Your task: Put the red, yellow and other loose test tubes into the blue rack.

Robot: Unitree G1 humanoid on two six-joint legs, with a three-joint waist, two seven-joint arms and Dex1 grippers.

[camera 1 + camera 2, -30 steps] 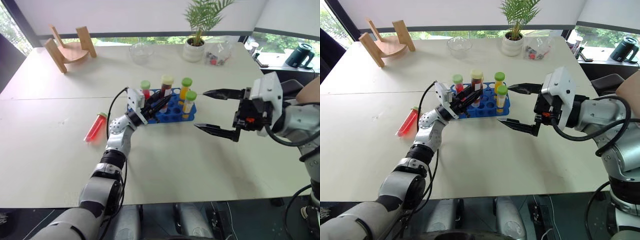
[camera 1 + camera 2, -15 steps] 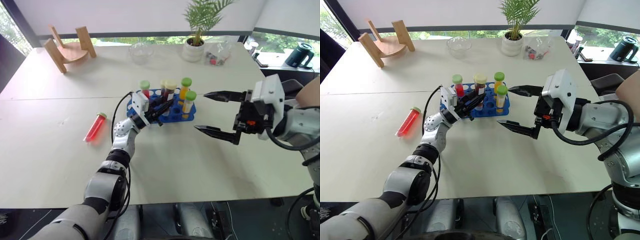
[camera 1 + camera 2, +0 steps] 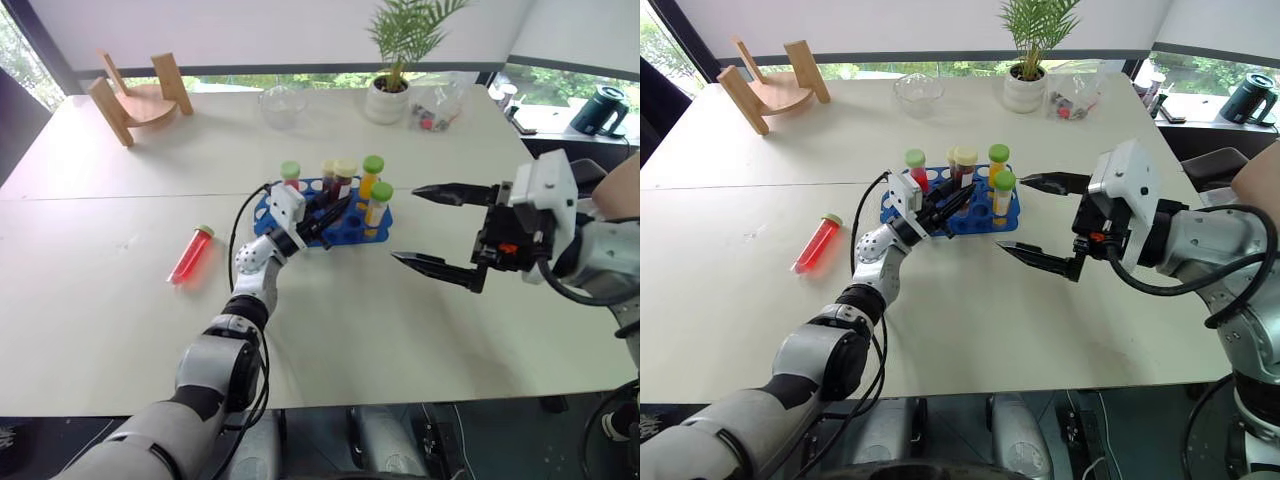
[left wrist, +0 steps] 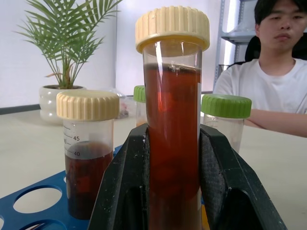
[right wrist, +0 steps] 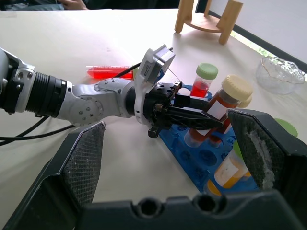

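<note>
The blue rack stands mid-table with several capped tubes upright in it. My left gripper is shut on a dark red tube with a cream cap, holding it slightly tilted over the rack's middle holes. I cannot tell whether its lower end sits in a hole. A second cream-capped dark tube stands just behind it. A bright red tube with a green cap lies loose on the table, left of the rack. A yellow green-capped tube stands at the rack's right end. My right gripper hangs open right of the rack, holding nothing.
A wooden stand sits at the far left. A glass bowl, a potted plant and a clear bag line the far edge. A person sits beyond the table.
My left forearm has swung in closer under the gripper, while the held tube stays at the rack. The right gripper has kept its place and stays open.
</note>
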